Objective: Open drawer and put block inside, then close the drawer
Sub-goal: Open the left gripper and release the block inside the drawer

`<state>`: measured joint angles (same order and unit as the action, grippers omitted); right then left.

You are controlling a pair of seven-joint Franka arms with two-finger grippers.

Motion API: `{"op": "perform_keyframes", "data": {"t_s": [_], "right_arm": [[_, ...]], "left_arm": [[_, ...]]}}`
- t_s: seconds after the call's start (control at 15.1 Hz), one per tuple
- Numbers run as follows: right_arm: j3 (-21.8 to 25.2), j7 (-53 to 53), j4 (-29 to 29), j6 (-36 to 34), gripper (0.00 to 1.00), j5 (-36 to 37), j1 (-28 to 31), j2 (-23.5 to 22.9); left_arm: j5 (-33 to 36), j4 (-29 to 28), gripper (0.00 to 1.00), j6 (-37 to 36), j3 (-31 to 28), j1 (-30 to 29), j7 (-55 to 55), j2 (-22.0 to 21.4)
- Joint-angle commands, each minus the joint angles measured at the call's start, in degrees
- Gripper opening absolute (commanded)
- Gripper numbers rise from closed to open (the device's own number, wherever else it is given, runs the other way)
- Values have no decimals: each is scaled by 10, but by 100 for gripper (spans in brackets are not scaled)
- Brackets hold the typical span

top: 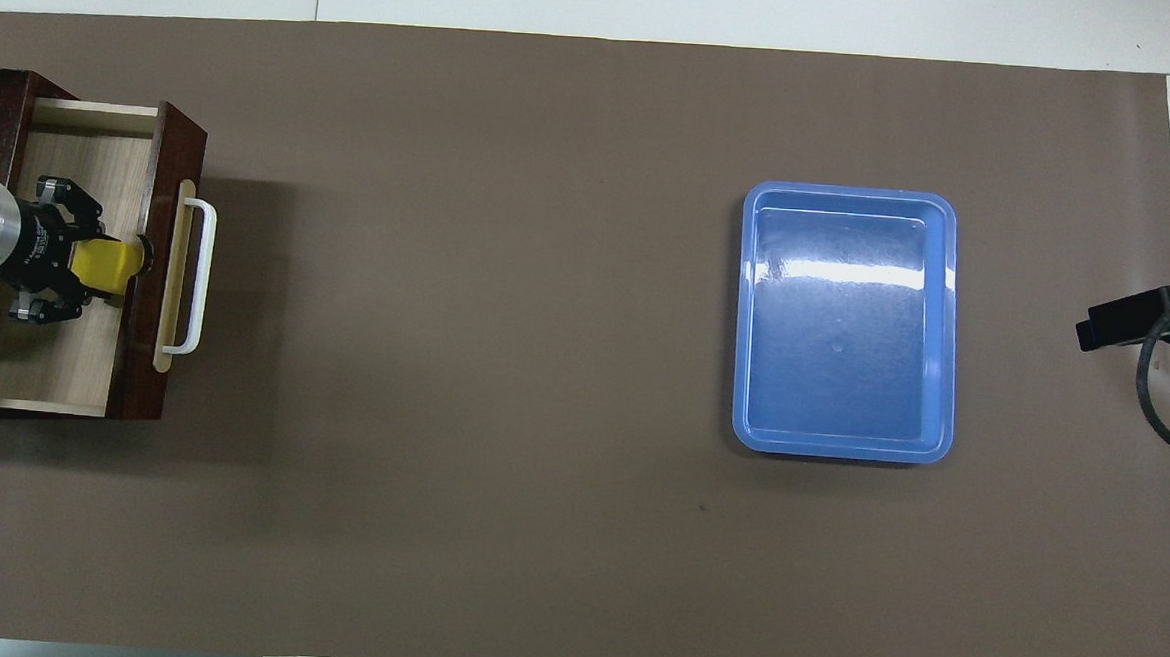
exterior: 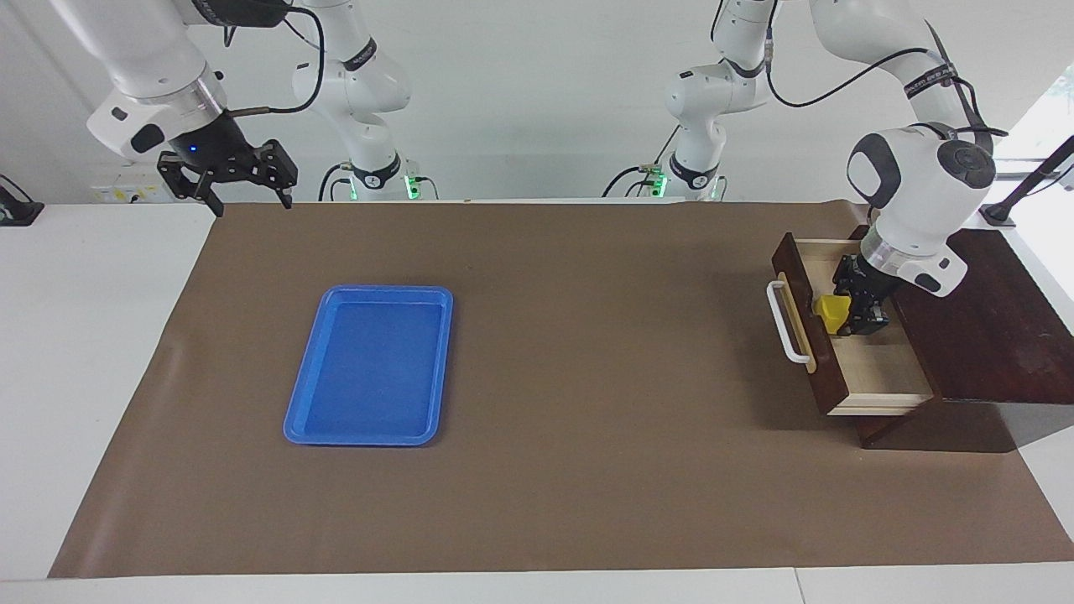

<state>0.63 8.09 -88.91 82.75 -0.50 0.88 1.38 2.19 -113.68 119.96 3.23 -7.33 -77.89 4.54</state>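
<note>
Surface: we see a white surface (exterior: pixel 101 335) under a brown mat (exterior: pixel 587 377), a pale wall rising at the robots' edge.
Drawer: one drawer (exterior: pixel 877 369), pulled open, at the left arm's end of the surface, its white handle (exterior: pixel 784 323) facing the middle.
Block: one yellow block (exterior: pixel 831 312) inside the drawer, just inside the front panel; we cannot tell whether it rests on the floor of the drawer.
Left claw: the left claw (exterior: pixel 839 317) reaches into the drawer, clenched on the block.
Right claw: the right claw (exterior: pixel 243 189) waits, raised over the mat's edge at the right arm's end, fingers spread, holding nothing.
Tray: one blue tray (exterior: pixel 369 365), toward the right arm's end.
Handling: we judge the block light, rigid, flat-sided, best pinched on two parallel faces. The drawer looks stiff; push its front panel or handle.
</note>
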Motion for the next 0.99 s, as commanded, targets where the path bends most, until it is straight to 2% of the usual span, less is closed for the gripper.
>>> {"op": "perform_keyframes", "data": {"t_s": [0.0,0.07,0.13,0.2,0.33,0.59,0.93], "right_arm": [[2,-10,-16,12,100,12,0,2],[2,-10,-16,10,100,12,2,2],[3,-9,-16,8,100,13,3,2],[3,-8,-16,7,100,14,3,2],[3,-5,-16,8,100,15,4,2],[2,-5,-15,7,100,27,4,2],[2,-5,-15,5,100,25,4,2]], "left_arm": [[9,-39,0,19,6,-9,-10,-29],[9,-40,0,22,6,-9,-10,-29],[9,-40,11,22,6,-9,-10,-29],[9,-39,31,22,6,-9,-10,-29],[9,-36,100,20,6,-15,-9,-29],[9,-11,100,4,6,-15,-9,-29],[8,83,100,-117,13,-5,-11,-35]]}}
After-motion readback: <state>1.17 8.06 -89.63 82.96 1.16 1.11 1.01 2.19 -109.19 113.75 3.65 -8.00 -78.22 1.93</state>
